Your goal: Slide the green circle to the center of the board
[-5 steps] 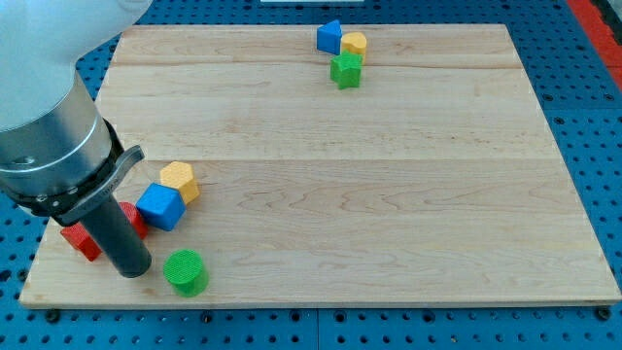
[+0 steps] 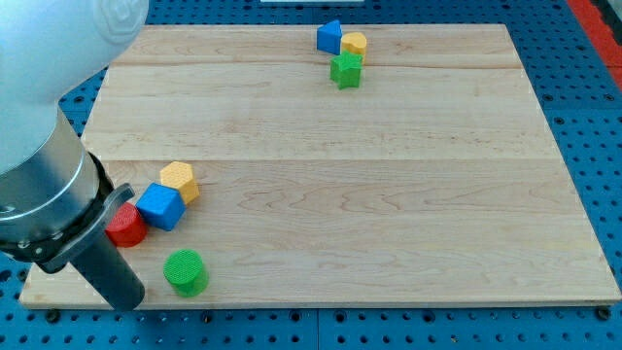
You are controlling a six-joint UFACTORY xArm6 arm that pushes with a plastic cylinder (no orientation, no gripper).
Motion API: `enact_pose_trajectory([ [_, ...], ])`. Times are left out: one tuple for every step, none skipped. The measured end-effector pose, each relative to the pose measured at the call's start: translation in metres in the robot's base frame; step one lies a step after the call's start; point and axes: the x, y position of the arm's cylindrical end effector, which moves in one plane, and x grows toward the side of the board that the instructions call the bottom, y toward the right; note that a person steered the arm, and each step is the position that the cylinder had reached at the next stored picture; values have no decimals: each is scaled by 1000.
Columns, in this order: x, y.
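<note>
One green circle (image 2: 185,271) sits just right of my tip (image 2: 129,303), a plain rod that grasps nothing, near the bench's (image 2: 389,194) lower-left corner with the slide to centre undone.

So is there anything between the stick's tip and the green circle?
No. In the camera view, only bare wood lies between my tip and the green circle, which sits just to the tip's right.
</note>
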Motion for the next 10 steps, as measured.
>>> enact_pose_trajectory([
  [0, 0],
  [0, 6],
  [-3, 27],
  [-5, 33],
  [-5, 33],
  [-4, 39],
  [-4, 46],
  [-4, 57],
  [-11, 74],
  [-30, 85],
])
